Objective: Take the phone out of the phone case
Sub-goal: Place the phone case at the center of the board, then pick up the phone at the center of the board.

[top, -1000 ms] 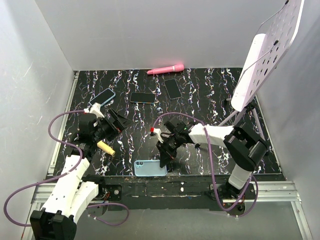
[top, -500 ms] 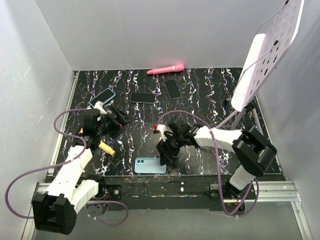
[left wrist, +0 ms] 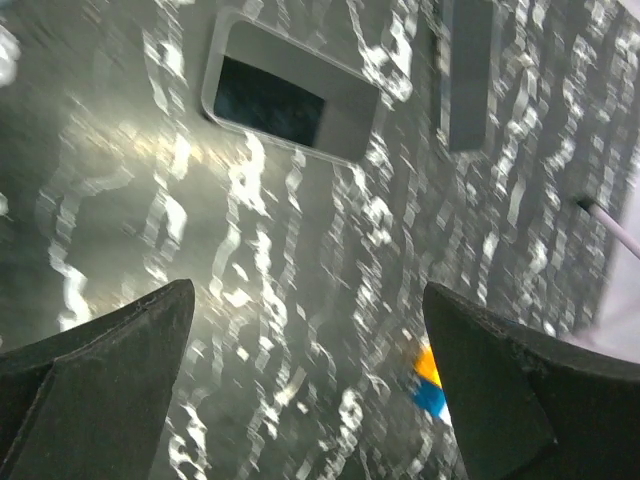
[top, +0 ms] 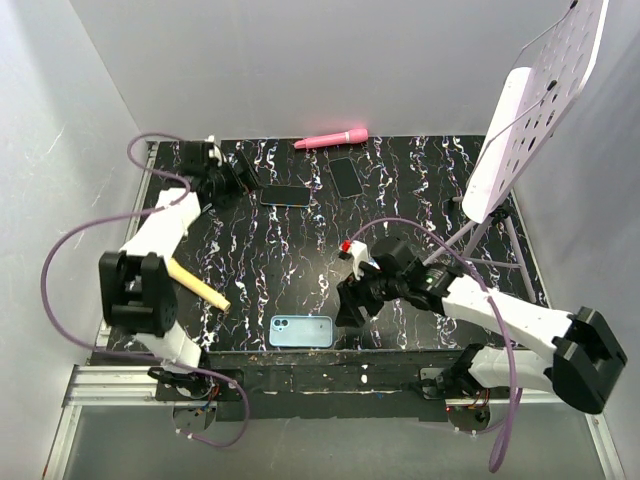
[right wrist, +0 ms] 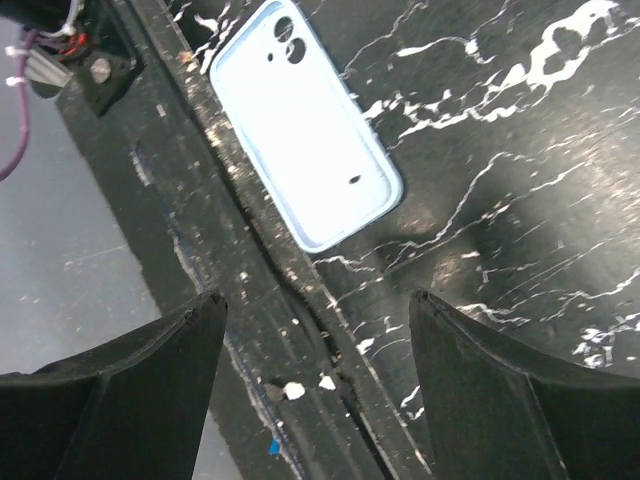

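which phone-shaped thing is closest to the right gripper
The light blue case at the near edge, just left of the right gripper; the two dark phones lie far back.

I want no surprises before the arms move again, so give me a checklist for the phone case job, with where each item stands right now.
1. The right claw is open and empty: ok.
2. The left claw is open and empty: ok.
3. The light blue case lies flat, touched by neither claw: ok.
4. The case sits wholly on the table, though close to its near edge: ok.
5. A phone is inside that case: cannot tell; the right wrist view shows only a pale face with camera holes.
6. The left wrist view is sharp enough to aim at the dark-screened phone below it: not ok, blurred.
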Controlling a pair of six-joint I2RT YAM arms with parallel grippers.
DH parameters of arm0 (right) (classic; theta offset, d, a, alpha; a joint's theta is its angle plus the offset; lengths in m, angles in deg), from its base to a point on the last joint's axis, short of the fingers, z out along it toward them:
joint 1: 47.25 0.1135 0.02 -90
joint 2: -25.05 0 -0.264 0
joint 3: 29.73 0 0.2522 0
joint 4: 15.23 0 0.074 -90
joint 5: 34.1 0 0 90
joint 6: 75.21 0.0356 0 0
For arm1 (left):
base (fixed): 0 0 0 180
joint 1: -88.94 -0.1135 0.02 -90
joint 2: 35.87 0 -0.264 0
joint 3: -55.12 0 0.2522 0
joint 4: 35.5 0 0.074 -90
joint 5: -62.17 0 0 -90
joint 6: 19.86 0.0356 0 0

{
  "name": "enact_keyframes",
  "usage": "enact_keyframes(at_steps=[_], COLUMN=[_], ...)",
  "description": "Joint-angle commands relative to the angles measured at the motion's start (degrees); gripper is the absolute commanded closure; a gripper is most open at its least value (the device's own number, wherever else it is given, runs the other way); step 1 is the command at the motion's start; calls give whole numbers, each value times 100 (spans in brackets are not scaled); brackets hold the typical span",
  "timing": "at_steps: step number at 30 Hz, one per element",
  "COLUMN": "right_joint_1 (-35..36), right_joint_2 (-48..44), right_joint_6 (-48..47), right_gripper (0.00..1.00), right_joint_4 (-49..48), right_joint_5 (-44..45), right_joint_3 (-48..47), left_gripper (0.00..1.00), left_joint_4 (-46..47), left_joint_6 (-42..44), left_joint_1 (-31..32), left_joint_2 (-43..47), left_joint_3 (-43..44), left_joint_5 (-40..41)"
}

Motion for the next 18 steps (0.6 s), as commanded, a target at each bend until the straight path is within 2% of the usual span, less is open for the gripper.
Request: enact_keyframes(at_steps=[1,3,7,9,14,18], right_joint_1=[70,114,184,184,184,184], right_joint_2=[-522,-654,-1242,-1620,-2429,-2834], right_joint_6=[598,782,985,968,950,1064], right_gripper=[22,23,24,24,23,23], right_joint_4=[-440,-458,-248,-116,51,183], right_joint_5=[-589,-870,-1108,-1161,-986,-854], right_joint_3=[385,438,534,587,631,631], left_gripper=[2,2,2,2,2,2], left_joint_4=[-797,-209,-434,-513,-663,-777], left_joint_6=[1080,930,1130,1315,1308,1395], left_joint_1=[-660,-1178,-1662,-1820,-2173,-2199], left_joint_2=[-845,-1178,-2373,-2874,-4210,-4801], left_joint_3=[1023,1181,2576,3104,4290,4872], left_joint_5=[778,645,628,628,-382,-418])
